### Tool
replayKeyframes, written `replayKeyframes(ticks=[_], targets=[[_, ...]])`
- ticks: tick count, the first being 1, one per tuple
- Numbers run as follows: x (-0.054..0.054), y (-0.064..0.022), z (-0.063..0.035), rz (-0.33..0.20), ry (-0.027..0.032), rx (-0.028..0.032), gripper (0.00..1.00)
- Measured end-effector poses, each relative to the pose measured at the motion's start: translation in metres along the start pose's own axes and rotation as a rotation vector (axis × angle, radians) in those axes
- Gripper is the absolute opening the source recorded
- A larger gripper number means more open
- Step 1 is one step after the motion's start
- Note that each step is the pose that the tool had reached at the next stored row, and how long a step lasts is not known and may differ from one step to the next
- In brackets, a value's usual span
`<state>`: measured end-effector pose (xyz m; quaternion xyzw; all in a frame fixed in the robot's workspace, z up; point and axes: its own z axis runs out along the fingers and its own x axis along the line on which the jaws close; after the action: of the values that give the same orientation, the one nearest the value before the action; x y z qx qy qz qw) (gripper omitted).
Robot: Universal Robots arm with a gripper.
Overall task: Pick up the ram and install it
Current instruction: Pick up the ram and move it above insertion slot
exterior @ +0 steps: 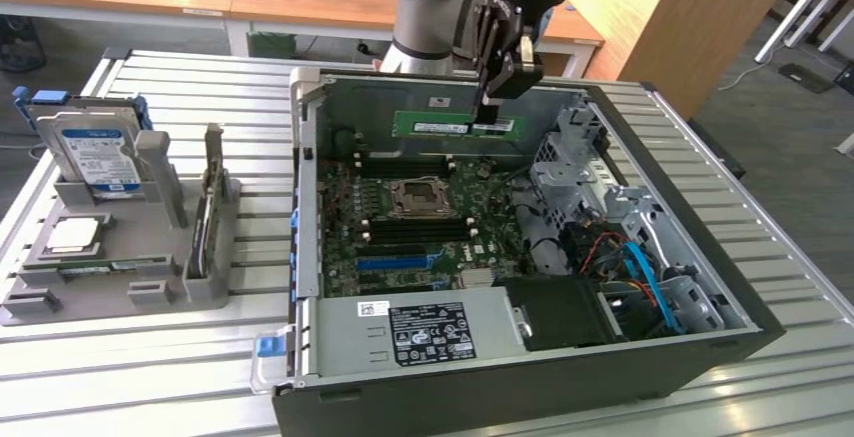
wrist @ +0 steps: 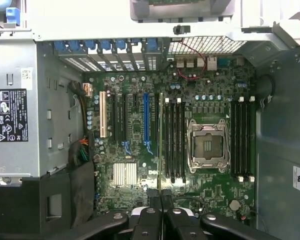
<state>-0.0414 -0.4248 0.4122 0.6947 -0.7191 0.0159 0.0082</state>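
Note:
My gripper (exterior: pixel 490 107) hangs over the back part of the open computer case (exterior: pixel 747 307), shut on the ram (exterior: pixel 447 124). The ram is a long green stick with a white sticker, held level and on edge above the motherboard (exterior: pixel 400 247). In the wrist view the ram (wrist: pixel 161 140) shows edge-on as a thin line running out from between the fingertips (wrist: pixel 155 200). It lies next to the black memory slots (wrist: pixel 174 140) beside the empty processor socket (wrist: pixel 207 145). More slots (wrist: pixel 242 137) sit on the socket's other side.
A grey fixture (exterior: pixel 120 287) stands on the slatted table at the exterior view's left, holding a blue-labelled hard drive (exterior: pixel 100 152) and a silver-topped processor chip (exterior: pixel 74 235). Inside the case are a power supply (exterior: pixel 414 332), a drive cage (exterior: pixel 581 167) and blue cables (exterior: pixel 641 267).

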Motion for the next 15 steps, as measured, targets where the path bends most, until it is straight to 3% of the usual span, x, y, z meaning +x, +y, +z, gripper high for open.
replayKeyframes(ticks=[15], targets=[[-0.013,0.0004,0.0005,0.000,0.0000,0.0000,0.12]])
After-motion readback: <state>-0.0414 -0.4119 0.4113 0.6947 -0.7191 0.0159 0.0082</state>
